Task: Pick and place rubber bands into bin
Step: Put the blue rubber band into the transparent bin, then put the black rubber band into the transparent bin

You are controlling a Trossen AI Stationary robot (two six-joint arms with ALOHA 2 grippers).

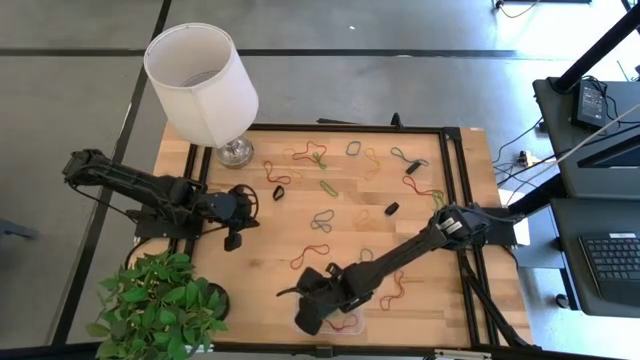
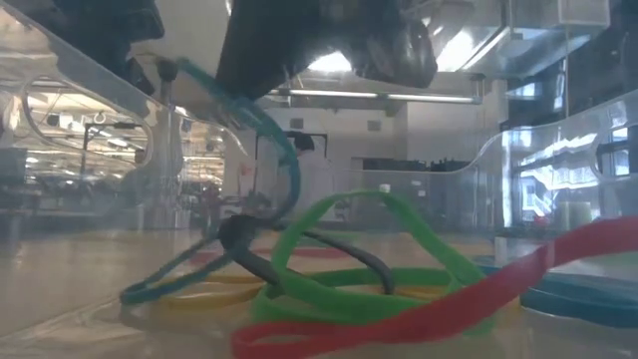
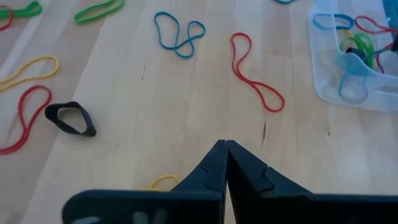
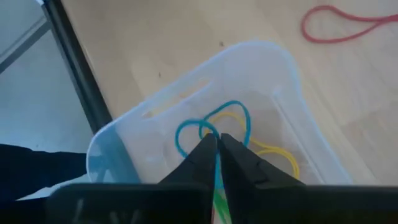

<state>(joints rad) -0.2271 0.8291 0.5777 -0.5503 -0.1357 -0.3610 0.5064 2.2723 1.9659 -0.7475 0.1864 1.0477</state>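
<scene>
The clear bin (image 1: 352,326) stands near the table's near edge; it also shows in the right wrist view (image 4: 261,56) and the left wrist view (image 3: 326,87). My right gripper (image 4: 216,144) hangs over the bin, shut on a teal rubber band (image 2: 284,150). Green (image 2: 399,214), red (image 2: 518,274), yellow (image 4: 280,155) and grey (image 2: 349,254) bands lie on the bin's floor. My left gripper (image 3: 225,148) is shut and empty above the table's left part (image 1: 233,238). Many bands lie loose on the wood, among them a red one (image 3: 252,78) and a blue one (image 3: 180,34). My right gripper pinches the teal band (image 4: 205,132) between its two fingertips, coming from above and slanting down into the bin. The band hangs slack below the fingers, and its lower end (image 2: 164,284) lies on the bin's floor among the other bands.
A lamp with a white shade (image 1: 200,75) stands at the far left corner and a potted plant (image 1: 160,305) at the near left. A black band (image 3: 69,119) lies near my left gripper. A black frame (image 1: 455,180) runs round the work area.
</scene>
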